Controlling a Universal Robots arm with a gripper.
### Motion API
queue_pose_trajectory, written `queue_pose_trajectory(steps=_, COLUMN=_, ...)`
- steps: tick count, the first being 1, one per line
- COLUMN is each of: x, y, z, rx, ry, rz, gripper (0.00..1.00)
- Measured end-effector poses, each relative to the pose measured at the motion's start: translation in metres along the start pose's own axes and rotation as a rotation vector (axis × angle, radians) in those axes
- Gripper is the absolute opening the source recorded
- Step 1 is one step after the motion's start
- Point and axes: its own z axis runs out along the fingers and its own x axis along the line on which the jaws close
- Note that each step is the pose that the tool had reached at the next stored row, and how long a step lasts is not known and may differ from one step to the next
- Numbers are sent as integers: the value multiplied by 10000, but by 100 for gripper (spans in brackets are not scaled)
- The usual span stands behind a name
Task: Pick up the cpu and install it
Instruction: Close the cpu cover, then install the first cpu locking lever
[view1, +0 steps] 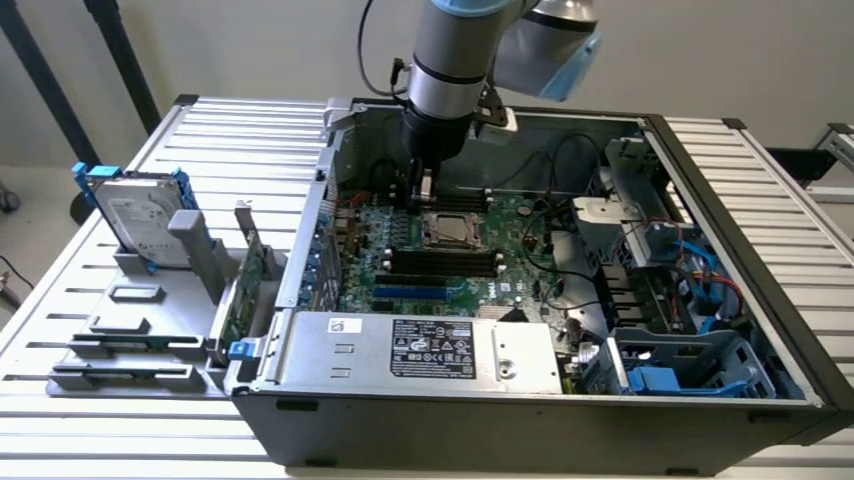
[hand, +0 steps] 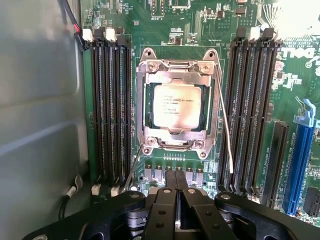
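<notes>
The print on the lid of the cpu was too small to read, the socket frame covered its rim, and the arm ran off the exterior view's upper edge.

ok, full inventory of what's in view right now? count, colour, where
table: one, white slatted metal, under everything
computer case: one, dark grey, lying open on the table
motherboard: one, green, inside the case
cpu: one, silver-grey, sitting in the motherboard socket
memory slots: two banks, black, either side of the cpu
power supply box: one, grey with a black-and-white label, on the case's side nearest the exterior camera
hard drive: one, silver with blue brackets, upright in the fixture
fixture: one, grey, on the table at the exterior view's left of the case
arm: one, grey, reaching down into the case
gripper: one, black, shut, above the motherboard beside the cpu socket
</notes>
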Motion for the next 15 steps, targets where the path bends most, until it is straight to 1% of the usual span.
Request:
queue_pose_trajectory(steps=13, x=0, y=-1, z=-1, rx=0, ry=-2, rz=1, gripper=11)
queue_pose_trajectory(steps=14, x=-3, y=-7, z=-1, rx=1, ry=1, rz=2, gripper=11)
queue_pose_trajectory(steps=15, x=-6, y=-21, z=-1, rx=1, ry=21, rz=0, gripper=11)
